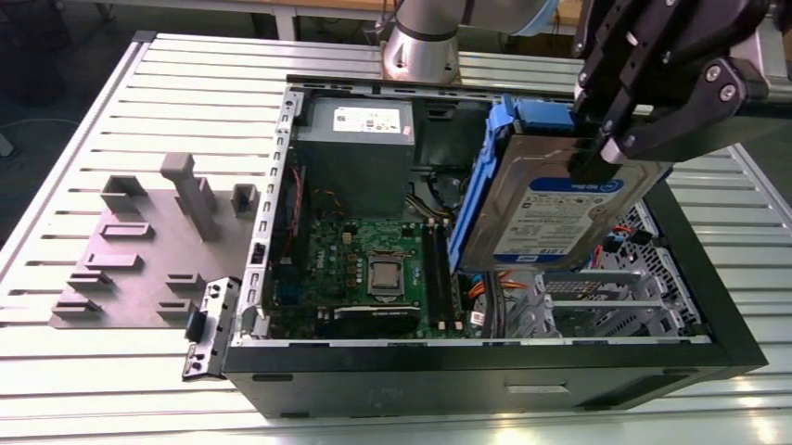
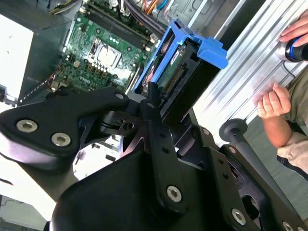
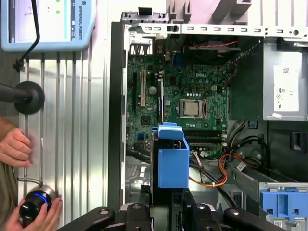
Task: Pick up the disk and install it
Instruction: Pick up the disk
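**Disk [image 1: 557,213] hangs on edge over open case**

Clipped in its blue carrier [image 1: 477,185], the disk is off the table [image 1: 74,371] and in the air above the open computer case [image 1: 495,375]. The gripper [image 1: 599,158] holds it by its upper end, fingers [image 2: 155,125] pinching the two flat faces. From that grip the long axis runs steeply down and a little toward the exterior view's left. The disk therefore hangs below the fingers, nearly upright, with its labelled face turned toward the exterior camera.

The lower end dips past the case rim, just right of the motherboard [image 1: 371,250] and close over a bundle of orange cables [image 1: 485,287]. Whether it touches them cannot be told. The metal drive cage [image 1: 606,297] sits in the case's near right corner, just beside and below that lower end. The grey power supply [image 1: 359,130] stands well apart at the far left of the case.

In the first wrist view the disk [image 3: 172,161] shows end-on, between the gripper [image 3: 168,214] and the motherboard [image 3: 192,96]. A second blue carrier [image 3: 284,204] lies in the case off to one side, apart from it. A person's hand [image 3: 14,147] rests on the table beside the case, and another hand is on a round controller [image 3: 36,204].
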Robot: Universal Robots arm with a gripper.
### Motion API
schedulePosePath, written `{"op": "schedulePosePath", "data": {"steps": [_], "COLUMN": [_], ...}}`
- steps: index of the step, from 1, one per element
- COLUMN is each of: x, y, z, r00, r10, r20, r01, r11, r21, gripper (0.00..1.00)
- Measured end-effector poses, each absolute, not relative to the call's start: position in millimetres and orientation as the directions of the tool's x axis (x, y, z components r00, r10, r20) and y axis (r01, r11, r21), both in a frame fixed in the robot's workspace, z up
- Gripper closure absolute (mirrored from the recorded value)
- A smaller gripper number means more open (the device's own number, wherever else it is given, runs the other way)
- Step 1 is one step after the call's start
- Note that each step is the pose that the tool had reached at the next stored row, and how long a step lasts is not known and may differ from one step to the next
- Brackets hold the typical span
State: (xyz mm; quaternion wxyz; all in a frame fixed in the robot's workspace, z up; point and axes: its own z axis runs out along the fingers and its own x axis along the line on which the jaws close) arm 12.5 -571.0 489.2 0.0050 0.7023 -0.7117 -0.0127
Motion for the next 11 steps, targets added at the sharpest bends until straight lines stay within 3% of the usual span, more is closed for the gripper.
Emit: {"op": "schedulePosePath", "data": {"steps": [11], "x": [40.7], "y": [-571.0], "z": [482.8], "r00": [-0.015], "r10": [-1.0], "r20": [-0.011], "r01": [-1.0], "r11": [0.014], "r21": [0.028], "gripper": [0.65]}}
